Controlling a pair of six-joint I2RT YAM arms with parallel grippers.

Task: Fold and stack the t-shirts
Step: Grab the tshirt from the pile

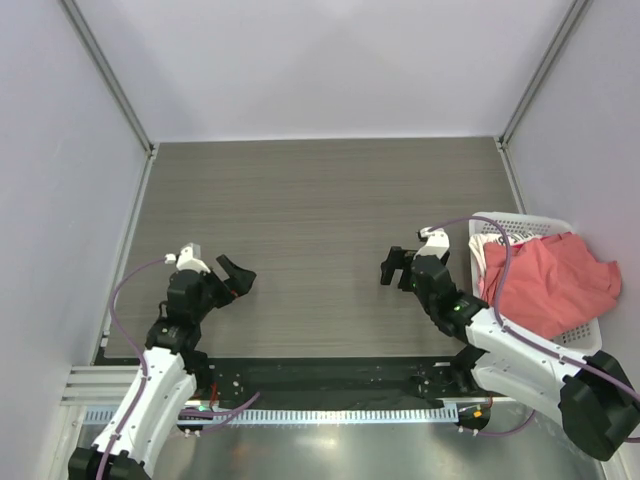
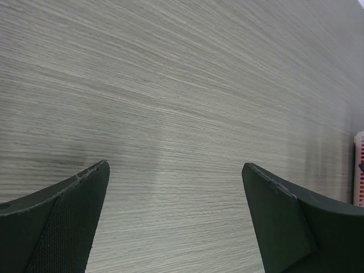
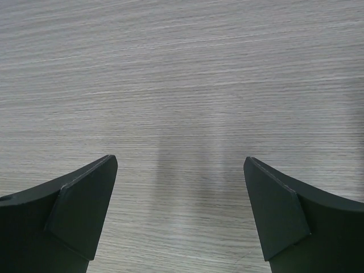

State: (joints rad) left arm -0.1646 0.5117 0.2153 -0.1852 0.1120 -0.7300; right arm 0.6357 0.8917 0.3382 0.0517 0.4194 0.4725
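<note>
Two tools, both with jaws wide, nothing held. Left tool [image 1: 238, 277] over desk [image 1: 320, 200] near left edge; right tool [image 1: 395, 268] right of centre. One basket [image 1: 520, 220] at right edge. Inside: one coral shirt [image 1: 550, 280] heaped on top, one white cloth [image 1: 487, 255] showing beneath.

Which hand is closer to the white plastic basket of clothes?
Right. The right hand is just beside the white plastic lattice basket; the left hand is far to its left.
</note>
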